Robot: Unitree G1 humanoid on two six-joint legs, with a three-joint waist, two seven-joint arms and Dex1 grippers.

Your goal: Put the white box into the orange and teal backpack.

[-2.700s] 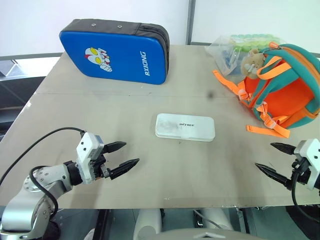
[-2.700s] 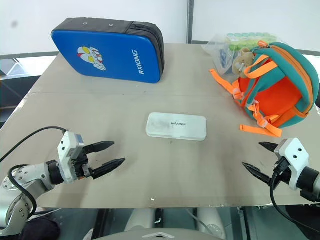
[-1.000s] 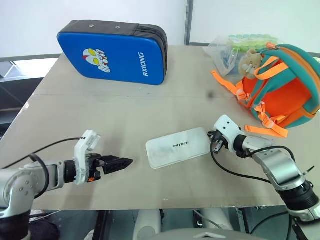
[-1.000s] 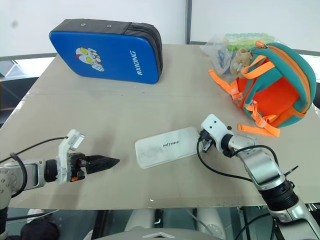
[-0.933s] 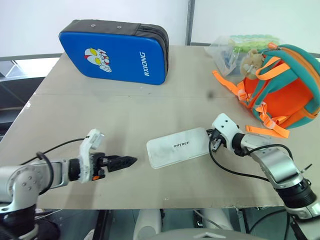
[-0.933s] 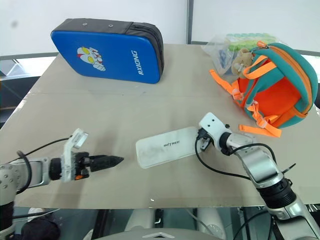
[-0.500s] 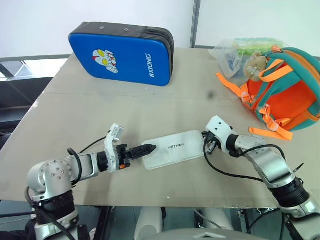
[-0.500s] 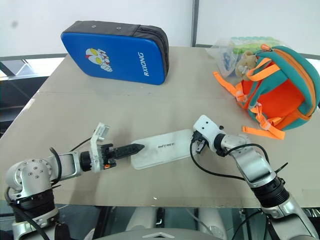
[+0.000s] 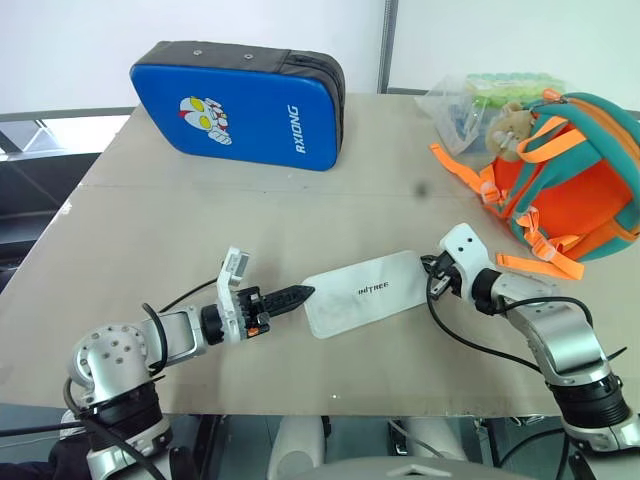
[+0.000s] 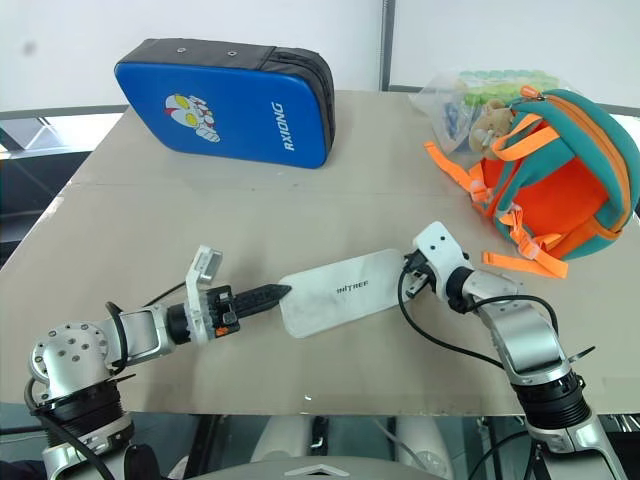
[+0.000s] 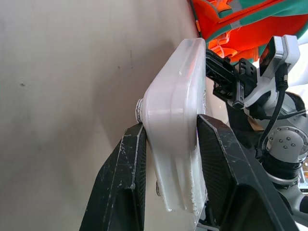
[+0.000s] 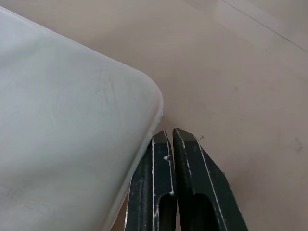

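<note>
White box lies tilted at lower centre of the table. Left gripper has its fingers clamped on the box's near-left end. Right gripper, fingers pressed together, touches the box's right corner. Orange and teal backpack sits at upper right; blue case at upper left.

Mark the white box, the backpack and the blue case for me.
white box [image 9: 365,292], left eye view, middle of its top face by the lettering.
backpack [image 9: 580,195], left eye view, on its orange panel.
blue case [image 10: 215,104], right eye view, blue front face near the cartoon figure.
</note>
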